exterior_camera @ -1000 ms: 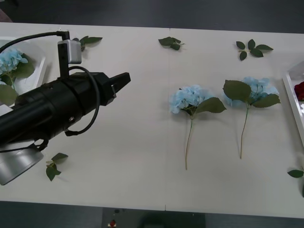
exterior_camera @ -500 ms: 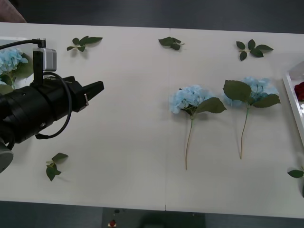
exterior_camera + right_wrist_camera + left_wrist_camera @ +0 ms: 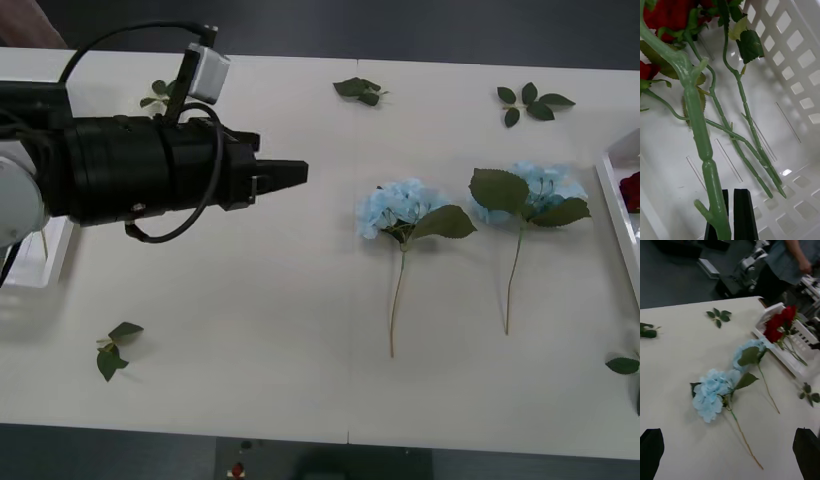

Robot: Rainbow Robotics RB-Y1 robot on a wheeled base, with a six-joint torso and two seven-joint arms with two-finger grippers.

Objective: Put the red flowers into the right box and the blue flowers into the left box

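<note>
Left pincer point(image 3: 298, 173) is hovering spread, aiming at the nearer blue flowers point(image 3: 398, 208) lying on the surface point(image 3: 280, 300); right pincer point(image 3: 732, 213), pressed together, is moving above the right box point(image 3: 790, 56) beside red flowers point(image 3: 670, 15).

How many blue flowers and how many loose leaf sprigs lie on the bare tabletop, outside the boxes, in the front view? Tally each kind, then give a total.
blue flowers: 2
leaf sprigs: 5
Total: 7
</note>
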